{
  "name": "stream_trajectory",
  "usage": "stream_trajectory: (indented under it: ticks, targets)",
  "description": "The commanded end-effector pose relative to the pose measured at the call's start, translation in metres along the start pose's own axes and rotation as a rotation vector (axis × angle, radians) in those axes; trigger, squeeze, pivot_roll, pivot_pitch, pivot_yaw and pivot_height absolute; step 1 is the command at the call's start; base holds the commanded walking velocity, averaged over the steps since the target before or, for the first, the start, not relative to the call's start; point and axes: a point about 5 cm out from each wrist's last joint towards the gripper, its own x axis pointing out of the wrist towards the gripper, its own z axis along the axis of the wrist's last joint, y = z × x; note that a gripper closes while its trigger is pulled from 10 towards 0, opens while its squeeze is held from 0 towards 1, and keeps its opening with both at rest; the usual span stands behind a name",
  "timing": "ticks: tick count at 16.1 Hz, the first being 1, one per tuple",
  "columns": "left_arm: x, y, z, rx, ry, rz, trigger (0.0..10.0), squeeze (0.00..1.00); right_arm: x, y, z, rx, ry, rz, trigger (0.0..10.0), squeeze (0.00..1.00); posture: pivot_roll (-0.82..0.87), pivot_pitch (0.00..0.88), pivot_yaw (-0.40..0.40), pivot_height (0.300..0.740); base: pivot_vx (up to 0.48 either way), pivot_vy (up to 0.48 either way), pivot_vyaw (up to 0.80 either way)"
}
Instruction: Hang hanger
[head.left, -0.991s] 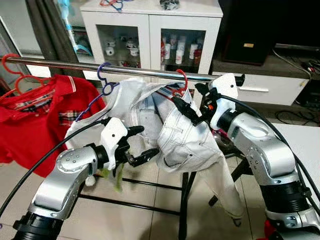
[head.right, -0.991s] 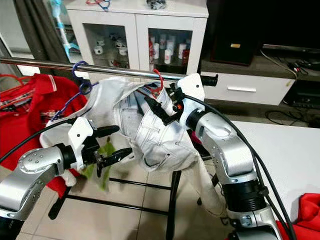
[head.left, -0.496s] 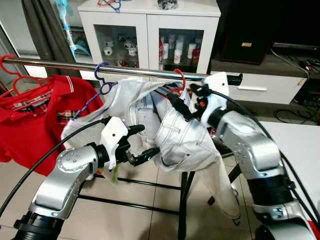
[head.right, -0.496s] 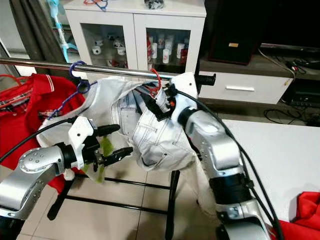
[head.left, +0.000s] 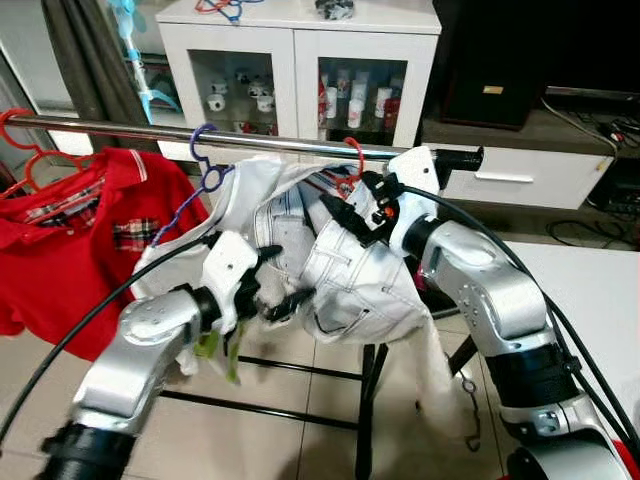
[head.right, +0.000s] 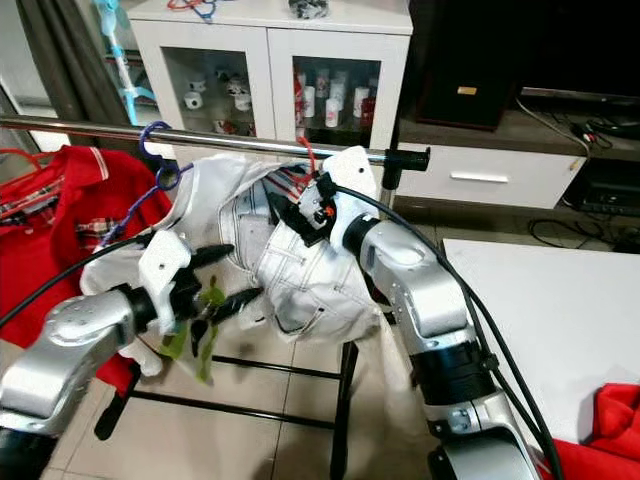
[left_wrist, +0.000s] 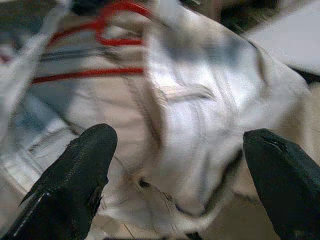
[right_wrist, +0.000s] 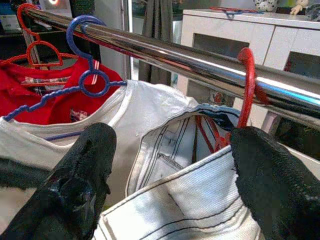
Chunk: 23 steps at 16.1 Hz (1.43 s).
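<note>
A red hanger (head.left: 354, 162) carries white denim trousers (head.left: 352, 282), and its hook (right_wrist: 246, 82) lies over the steel rail (head.left: 120, 128). My right gripper (head.left: 347, 213) is open just below the hook, against the trousers' waistband, its fingers (right_wrist: 90, 165) spread wide on either side of it. Lower down, my left gripper (head.left: 276, 286) is open at the trousers' left edge, with the white cloth (left_wrist: 200, 100) between its fingers (left_wrist: 75, 170) but not pinched.
A blue hanger (head.left: 206, 162) with a white shirt and a red hanger with a red polo (head.left: 70, 230) hang further left on the rail. Behind stands a white glass-door cabinet (head.left: 300, 60). A white table (head.left: 600, 290) is at the right, and the rack's black base bars (head.left: 300, 368) cross the tiles.
My right arm has drawn in to the left, closer to the rail and hook. The left gripper has stayed at about the same height against the trousers, and the trouser leg has swung.
</note>
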Motion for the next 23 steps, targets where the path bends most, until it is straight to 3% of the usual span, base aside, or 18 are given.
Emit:
stream_trajectory:
  ticks: [1,3,4,6,9,11,13,14,16,17,18,20,23]
  targets:
    - [0.000,0.005,0.006,0.014,-0.022,0.043,10.0,0.00,-0.009,-0.004,-0.001,0.004,-0.022,-0.021,10.0,0.00,-0.01,0.000,0.002,0.740,0.000,0.000,0.00]
    - [0.006,-0.003,0.008,-0.006,-0.050,0.046,10.0,0.00,-0.039,-0.012,-0.010,0.091,-0.070,-0.065,10.0,0.00,-0.01,0.000,0.006,0.740,0.000,0.223,0.00]
    - [0.007,-0.004,0.008,-0.009,-0.052,0.044,10.0,0.00,-0.043,-0.013,-0.012,0.101,-0.078,-0.074,10.0,0.00,-0.01,0.000,0.008,0.740,0.000,0.446,0.00]
    - [0.011,-0.007,0.007,-0.020,-0.057,0.047,10.0,0.00,-0.068,-0.014,-0.020,0.138,-0.095,-0.134,10.0,0.00,-0.02,0.000,0.026,0.740,0.000,0.480,0.00]
    - [0.013,-0.007,0.008,-0.036,-0.063,0.062,10.0,0.00,-0.083,-0.012,-0.024,0.160,-0.114,-0.184,10.0,0.00,-0.03,0.000,0.036,0.740,0.000,0.465,0.00]
    - [0.014,-0.006,0.006,-0.092,-0.072,0.133,10.0,0.00,-0.093,-0.011,-0.025,0.176,-0.129,-0.235,10.0,0.00,-0.03,0.000,0.036,0.740,0.000,0.000,0.00]
    - [0.011,-0.003,0.005,-0.120,-0.085,0.206,10.0,0.00,-0.098,-0.012,-0.027,0.167,-0.127,-0.299,10.0,0.00,-0.03,0.000,0.030,0.740,0.000,0.000,0.00]
    - [0.011,0.000,0.006,-0.092,-0.095,0.275,10.0,0.00,-0.097,-0.013,-0.032,0.130,-0.105,-0.350,10.0,0.00,-0.02,0.000,0.020,0.740,0.000,0.000,0.00]
    - [0.013,0.005,0.010,-0.102,-0.115,0.333,10.0,0.00,-0.095,-0.016,-0.036,0.157,-0.105,-0.401,10.0,0.00,-0.02,0.000,0.014,0.740,0.000,-0.480,0.80]
    - [0.014,0.005,0.011,-0.096,-0.118,0.339,10.0,0.00,-0.094,-0.018,-0.036,0.169,-0.114,-0.423,10.0,0.69,-0.02,0.000,0.013,0.740,0.000,-0.480,0.80]
    - [0.014,0.004,0.011,-0.149,-0.128,0.345,10.0,0.00,-0.095,-0.021,-0.035,0.203,-0.139,-0.459,10.0,1.00,-0.01,0.000,0.012,0.740,0.000,0.000,0.80]
    - [0.013,0.003,0.012,-0.105,-0.122,0.350,10.0,0.00,-0.096,-0.025,-0.035,0.172,-0.161,-0.483,10.0,1.00,-0.01,0.000,0.009,0.740,0.000,0.000,0.00]
    - [0.015,0.004,0.014,-0.085,-0.130,0.350,10.0,0.00,-0.096,-0.024,-0.033,0.213,-0.198,-0.480,10.0,1.00,-0.01,0.000,0.008,0.740,0.000,0.000,0.00]
